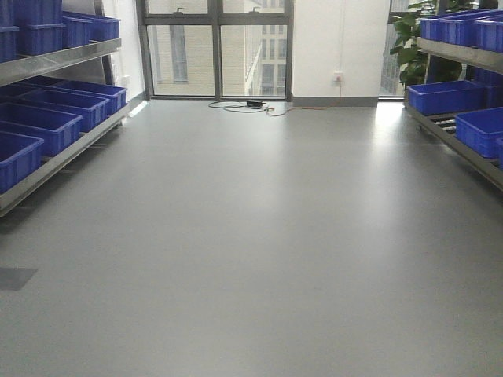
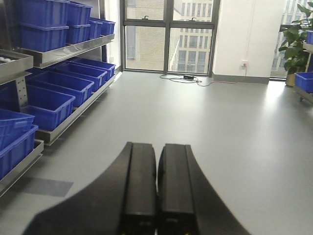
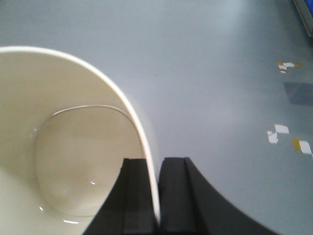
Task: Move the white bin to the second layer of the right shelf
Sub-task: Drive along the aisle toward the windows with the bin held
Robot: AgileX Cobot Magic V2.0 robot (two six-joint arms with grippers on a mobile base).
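The white bin (image 3: 63, 147) is a cream glossy tub filling the left of the right wrist view, held above the grey floor. My right gripper (image 3: 155, 169) is shut on its rim: one finger inside the wall, the other outside. My left gripper (image 2: 157, 152) is shut and empty, pointing down the aisle above the floor. The right shelf (image 1: 464, 141) stands at the right edge of the front view, with roller rails partly showing between blue crates. Neither gripper nor the bin shows in the front view.
Blue crates (image 1: 47, 118) fill the left rack (image 2: 63, 49) on several levels. More blue crates (image 1: 444, 96) sit on the right rack. A cable and power brick (image 1: 253, 104) lie on the floor by the far window. A potted plant (image 2: 296, 44) stands at the far right.
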